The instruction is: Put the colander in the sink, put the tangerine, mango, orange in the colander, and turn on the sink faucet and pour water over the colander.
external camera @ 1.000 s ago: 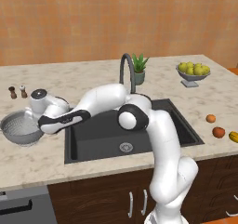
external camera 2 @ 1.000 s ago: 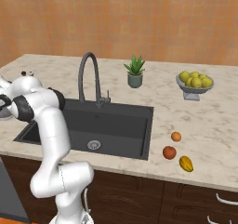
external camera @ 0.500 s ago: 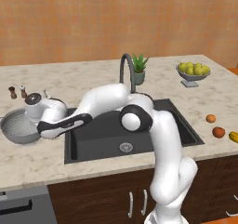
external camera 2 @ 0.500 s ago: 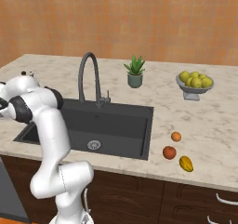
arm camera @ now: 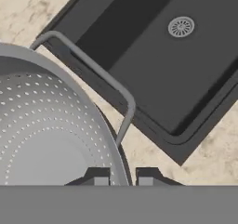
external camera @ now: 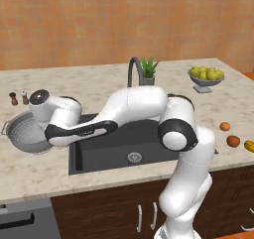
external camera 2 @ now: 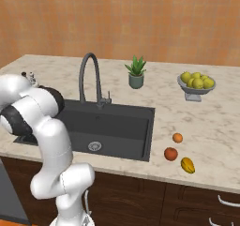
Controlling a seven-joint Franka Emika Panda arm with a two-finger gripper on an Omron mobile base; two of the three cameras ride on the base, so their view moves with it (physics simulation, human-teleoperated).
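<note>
Beige marbled counter [external camera: 99,84], orange-brown wall behind, dark wood cabinets [external camera 2: 197,206] with pale handles below. One dark sink [external camera: 119,144] set in the counter, round steel drain [external camera: 134,157] on its floor; one dark gooseneck sink faucet [external camera 2: 90,77] at the sink's 12 o'clock edge, no stream from it. One colander [external camera: 25,133] is held just above the counter just off the sink's 9 o'clock edge, outside the basin, nothing inside it. Gripper [arm camera: 118,179] is right at the colander's rim on the sink-facing side: in the hand view one fingertip sits inside the rim and the other outside it, rim wall running between them, wire side handle [arm camera: 93,69] looping up toward 12 o'clock. The jaws stand narrow, pinched on the colander rim. In the left base view the hand reaches over the colander from its 3 o'clock side. Three loose fruits on the counter well off the sink's 3 o'clock edge: one small tangerine [external camera 2: 177,138], one redder orange [external camera 2: 170,154] just toward the front, one mango [external camera 2: 187,165] at its 4 o'clock. One footed fruit bowl [external camera 2: 196,84] of yellow-green fruit further back, one potted plant [external camera 2: 136,72] just right of the faucet. Two small shakers [external camera: 19,98] at the colander's 12 o'clock.
</note>
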